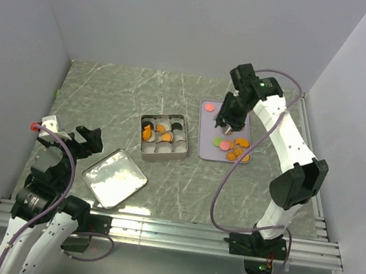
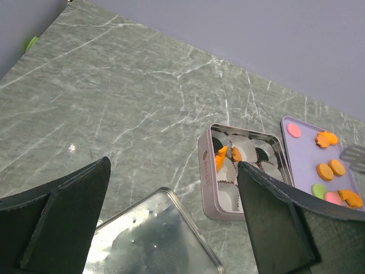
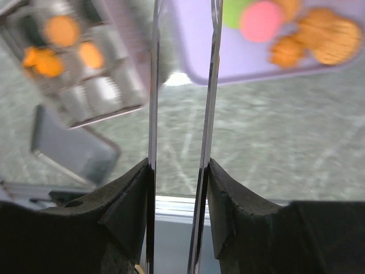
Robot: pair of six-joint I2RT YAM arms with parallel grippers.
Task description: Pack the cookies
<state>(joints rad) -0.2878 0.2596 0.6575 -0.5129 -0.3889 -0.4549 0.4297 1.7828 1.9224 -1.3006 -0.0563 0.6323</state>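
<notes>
At the left edge of the grey marbled table [image 1: 107,92], the left gripper [image 1: 88,139] hangs with its black fingers [image 2: 68,217] spread wide and nothing between them. Just to its right lies a square silver lid [image 1: 114,178], turned at an angle, its near corner close to the front rail. Behind both, bare table runs to the back wall. Next comes the square silver tin [image 1: 163,136] lined with white paper cups, and a few of the small flat cookies [image 1: 147,132], orange ones and dark discs, sit in its cups. A thin strip of table separates the tin from the lavender rectangular tray [image 1: 205,137]. More cookies lie there: a pink one near the far edge, then green, pink and orange ones bunched at the near right corner. The right gripper [image 1: 225,125] is poised over the middle of the tray, its thin metal fingers [image 3: 153,85] a narrow gap apart, gripping nothing. Right of the tray, open table reaches the wall.
</notes>
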